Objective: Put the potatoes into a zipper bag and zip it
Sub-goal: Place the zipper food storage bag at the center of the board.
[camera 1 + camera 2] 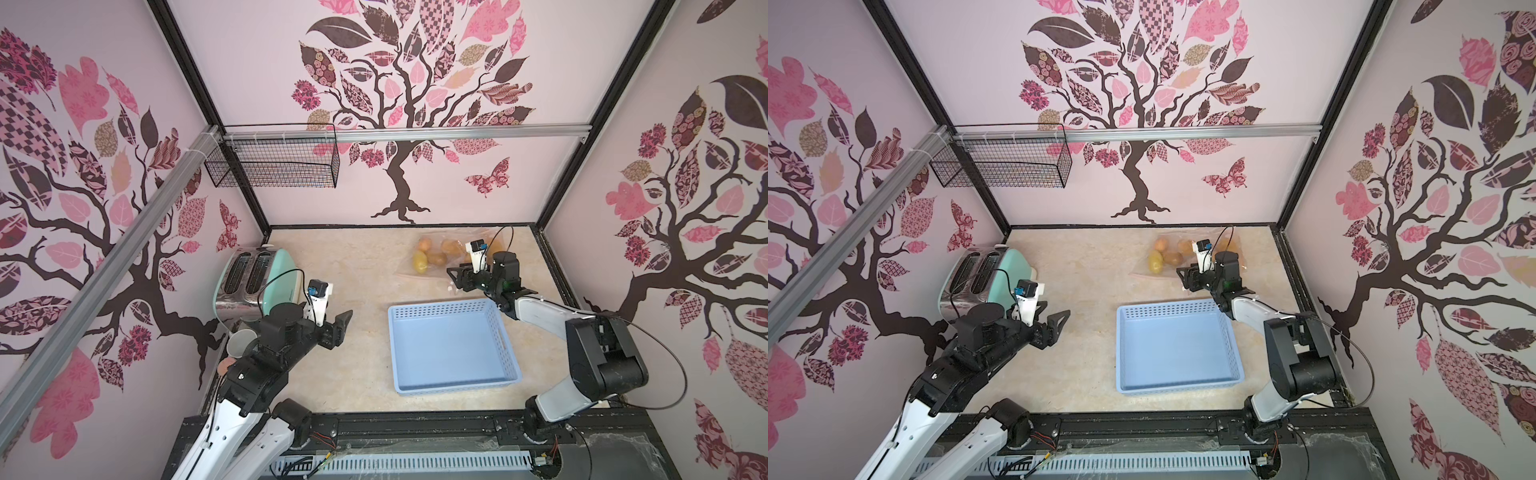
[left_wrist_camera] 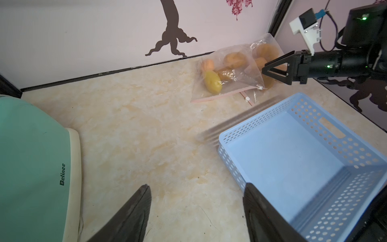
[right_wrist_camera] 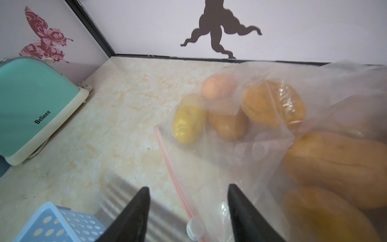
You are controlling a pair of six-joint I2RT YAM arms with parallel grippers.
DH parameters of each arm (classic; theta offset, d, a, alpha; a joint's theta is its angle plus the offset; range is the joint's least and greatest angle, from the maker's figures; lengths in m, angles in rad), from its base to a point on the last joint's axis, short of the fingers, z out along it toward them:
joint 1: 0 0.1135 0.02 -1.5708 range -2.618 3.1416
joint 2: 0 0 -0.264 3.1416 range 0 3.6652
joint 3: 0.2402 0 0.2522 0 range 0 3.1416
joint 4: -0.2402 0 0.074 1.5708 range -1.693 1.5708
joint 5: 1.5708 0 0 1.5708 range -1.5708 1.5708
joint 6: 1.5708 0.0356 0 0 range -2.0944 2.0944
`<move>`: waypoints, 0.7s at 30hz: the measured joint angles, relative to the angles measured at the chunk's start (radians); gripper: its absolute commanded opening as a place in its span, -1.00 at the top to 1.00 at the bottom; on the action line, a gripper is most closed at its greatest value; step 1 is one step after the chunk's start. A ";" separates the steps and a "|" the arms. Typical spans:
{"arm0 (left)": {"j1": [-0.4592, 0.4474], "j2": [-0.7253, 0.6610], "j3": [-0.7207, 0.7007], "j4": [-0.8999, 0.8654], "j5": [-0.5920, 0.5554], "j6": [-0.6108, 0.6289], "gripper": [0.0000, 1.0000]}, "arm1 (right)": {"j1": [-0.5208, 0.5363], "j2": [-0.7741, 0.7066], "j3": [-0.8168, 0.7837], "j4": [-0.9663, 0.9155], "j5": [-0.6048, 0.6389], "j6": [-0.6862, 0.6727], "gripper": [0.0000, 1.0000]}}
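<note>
Right gripper (image 3: 188, 188) is released, jaws spread wide, nothing pinched. It hovers low over the near edge of the zipper bag (image 2: 240, 83), and the pink zip strip (image 3: 173, 178) runs along the table between its fingers, with the white slider (image 3: 193, 227) lying right there. Whether that zip is sealed I cannot tell.

The potatoes (image 2: 232, 60) are in plastic at the far right of the table (image 1: 353, 374), tight to the back wall (image 1: 457, 199). The yellow-green potato (image 2: 212, 82) is nearest the open floor. A peach-coloured fruit (image 2: 207, 65) sits at the bag's far corner. A second bag (image 2: 266, 48), overlapping behind, holds more potatoes close under the right arm.

The blue basket (image 1: 453, 388) sits empty, its far rim just short of the zip edge, so it's a narrow lane there.

Left gripper (image 2: 196, 186) is open too, holding nothing, hanging between the toaster (image 1: 266, 270) and the basket's left wall. Ahead of it lies a broad bare stretch of tabletop, all the way to the bag.
</note>
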 measured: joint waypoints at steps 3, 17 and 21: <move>0.000 0.018 -0.031 0.070 -0.070 -0.051 -0.67 | 0.000 -0.101 -0.017 0.001 0.013 0.011 -0.76; 0.010 0.220 -0.541 0.792 -0.696 0.097 -0.81 | 0.001 -0.602 -0.518 0.177 0.540 0.026 -0.96; 0.117 0.314 -0.590 0.925 -0.641 0.134 -0.80 | 0.001 -0.574 -0.644 0.303 0.681 0.014 -0.98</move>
